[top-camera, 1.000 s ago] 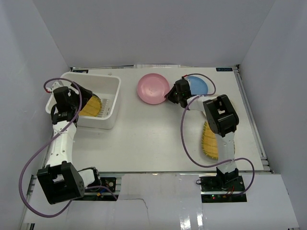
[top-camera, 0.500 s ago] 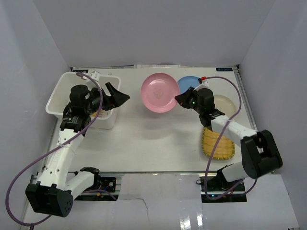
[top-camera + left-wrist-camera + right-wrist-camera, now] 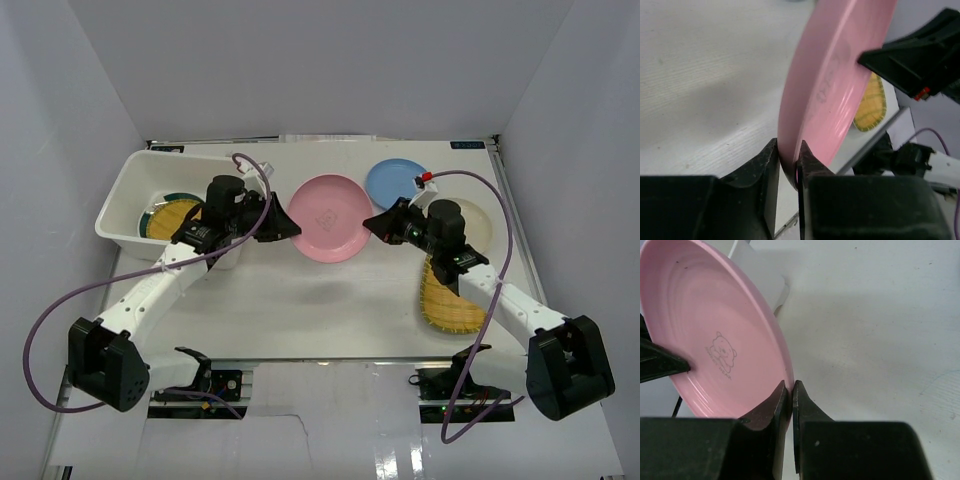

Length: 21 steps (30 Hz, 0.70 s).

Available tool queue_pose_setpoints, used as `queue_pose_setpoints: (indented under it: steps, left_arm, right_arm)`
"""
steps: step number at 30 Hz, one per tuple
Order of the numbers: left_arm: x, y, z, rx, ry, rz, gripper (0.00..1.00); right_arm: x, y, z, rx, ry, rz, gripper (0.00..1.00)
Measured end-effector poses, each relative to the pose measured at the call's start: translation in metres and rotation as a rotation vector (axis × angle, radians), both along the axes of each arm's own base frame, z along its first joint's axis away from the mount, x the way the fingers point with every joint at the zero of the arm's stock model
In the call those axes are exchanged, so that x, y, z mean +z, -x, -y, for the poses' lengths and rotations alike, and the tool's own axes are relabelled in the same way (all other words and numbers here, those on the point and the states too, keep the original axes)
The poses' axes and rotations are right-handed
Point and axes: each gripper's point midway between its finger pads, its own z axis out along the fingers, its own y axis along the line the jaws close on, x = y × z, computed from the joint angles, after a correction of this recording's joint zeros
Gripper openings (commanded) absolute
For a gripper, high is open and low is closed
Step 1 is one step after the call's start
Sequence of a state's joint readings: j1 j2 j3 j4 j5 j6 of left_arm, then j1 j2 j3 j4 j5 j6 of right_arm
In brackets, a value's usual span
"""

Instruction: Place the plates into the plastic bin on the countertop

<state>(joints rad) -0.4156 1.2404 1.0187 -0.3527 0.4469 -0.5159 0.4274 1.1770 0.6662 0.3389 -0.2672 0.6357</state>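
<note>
**Top view.** We see the pink plate (image 3: pixel 331 217) held over the countertop (image 3: pixel 330 300), just right of the plastic bin (image 3: pixel 130 195). The left gripper (image 3: pixel 285 227) is at its left rim and the right gripper (image 3: pixel 375 224) at its right rim.

**Left wrist view.** We find the left fingers pinching the tilted plate's edge.

**Right wrist view.** We find the right fingers pinching the opposite rim.

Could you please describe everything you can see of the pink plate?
The pink plate is round, shallow and glossy, plastic-looking, with faint concentric rings and a small bear outline printed in its centre. It is held clear of the countertop, its opposite rims pinched by the left end effector and right end effector.
</note>
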Motion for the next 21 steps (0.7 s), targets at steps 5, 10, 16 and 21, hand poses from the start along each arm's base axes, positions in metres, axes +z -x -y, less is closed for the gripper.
queue_pose_setpoints:
  steps: [5, 10, 16, 21]
  left_arm:
    - [-0.014, -0.014, -0.013, 0.088, -0.073, 0.003, 0.0]
    - [-0.001, -0.029, -0.022, 0.15, -0.111, 0.053, 0.0]
    - [0.046, -0.069, -0.084, 0.387, -0.106, 0.15, 0.0]
    - [0.059, -0.087, -0.201, 0.764, -0.099, 0.167, 0.0]
  right_arm:
    - [0.007, 0.008, -0.007, 0.057, -0.022, 0.018, 0.64]
    - [-0.005, 0.01, -0.005, 0.074, 0.021, 0.001, 0.81]
    - [-0.012, 0.002, 0.006, 0.053, 0.069, -0.006, 0.71]
    - [-0.029, -0.038, 0.031, -0.074, 0.162, -0.052, 0.41]
